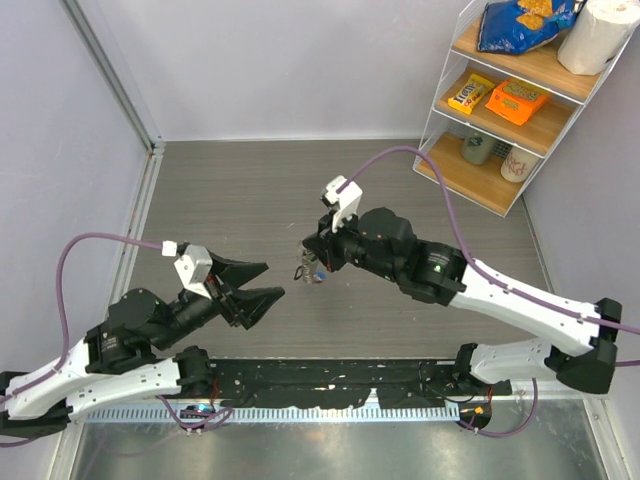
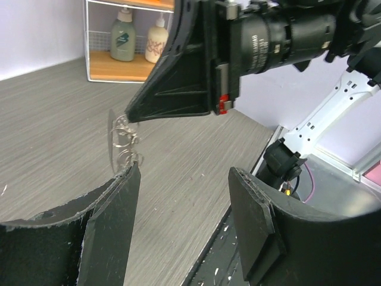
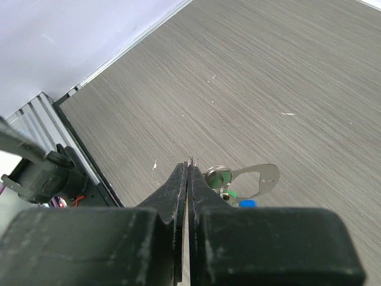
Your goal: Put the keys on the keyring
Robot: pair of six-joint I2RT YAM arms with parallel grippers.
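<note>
The keyring is a thin silvery wire loop, seen in the right wrist view just beside the tip of the right gripper. Bunched against it are the keys. 1 has a green head, and a blue head peeks out lower down. Their blades are hidden behind the fingers. A flat silvery tag with an oval cut-out sticks out to the side of the same bunch.

In the left wrist view the bunch shows as 2 or 3 overlapping wire coils with the pale tag edge-on beside them. All of it hangs under the right gripper's tip, above the grey wood-grain table.

From the top camera it is a small glinting cluster over the middle of the table, between the 2 arms.

The right gripper's fingers are pressed flat together with no gap, pinching the bunch at its top. The part caught appears to be the ring's wire, though the contact itself is too small to see.

The left gripper is spread wide and holds nothing. It points at the bunch from close by, and its near finger sits to the left of the hanging coils.

A wire shelf with snacks stands in the far right corner, and 2 pump bottles sit on its lower level.
</note>
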